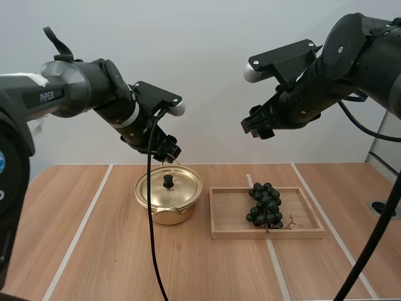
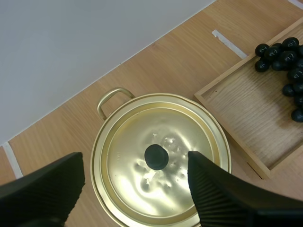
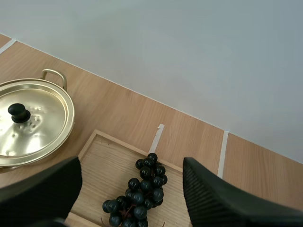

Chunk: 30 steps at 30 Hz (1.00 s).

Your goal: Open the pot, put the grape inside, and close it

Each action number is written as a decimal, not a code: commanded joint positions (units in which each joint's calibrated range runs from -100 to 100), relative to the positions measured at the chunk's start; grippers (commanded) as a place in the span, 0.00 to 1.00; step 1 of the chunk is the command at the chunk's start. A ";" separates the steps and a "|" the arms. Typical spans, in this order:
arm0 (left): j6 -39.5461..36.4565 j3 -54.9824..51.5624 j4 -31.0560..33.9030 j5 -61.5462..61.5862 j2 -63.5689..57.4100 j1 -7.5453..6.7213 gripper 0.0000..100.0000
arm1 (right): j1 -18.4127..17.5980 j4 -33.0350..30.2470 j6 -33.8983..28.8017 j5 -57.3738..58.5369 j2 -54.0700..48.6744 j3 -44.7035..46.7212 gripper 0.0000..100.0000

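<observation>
High view: gold pot on the worktop, lid on, black knob in the middle. Just beside it, a wooden tray with the grapes lying inside. Left jaws up above the pot, not touching it. Right jaws high over the tray, well apart from the grapes. Left wrist view: left jaws spread wide, holding nothing, with the knob far down between them. Could go wrong here by coming down a bit to one side. Would then bump the knob, miss it, or push the whole pot along the worktop. Could also pinch too softly and drop the lid with a clang. Right wrist view: right jaws spread wide too, holding nothing, with the grapes down between them in the tray. Could squash the soft grapes by pinching too hard. Could pull a few off by grabbing just one and not the bunch. Could also bang into the left arm over the pot by going in too soon. No way in for the grapes yet, with the lid shut on the pot.
</observation>
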State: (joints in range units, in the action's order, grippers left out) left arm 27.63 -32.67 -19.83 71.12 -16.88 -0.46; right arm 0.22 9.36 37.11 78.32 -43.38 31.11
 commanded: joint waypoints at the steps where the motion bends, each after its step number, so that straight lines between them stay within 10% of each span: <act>1: 0.67 0.91 -1.38 -0.04 2.35 -0.07 1.00 | -0.03 0.29 0.45 -0.93 -0.26 -0.42 1.00; 9: -0.05 3.12 -0.73 -1.19 9.69 -3.17 1.00 | -0.03 1.55 0.45 -1.14 -0.32 -0.42 1.00; 30: -3.21 7.14 4.49 0.08 21.14 -3.17 1.00 | -0.03 1.55 0.45 -1.14 -0.32 -0.42 1.00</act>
State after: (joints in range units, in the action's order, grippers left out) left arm 24.94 -26.03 -15.59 71.49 3.85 -3.44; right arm 0.22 10.73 37.11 78.32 -43.38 31.11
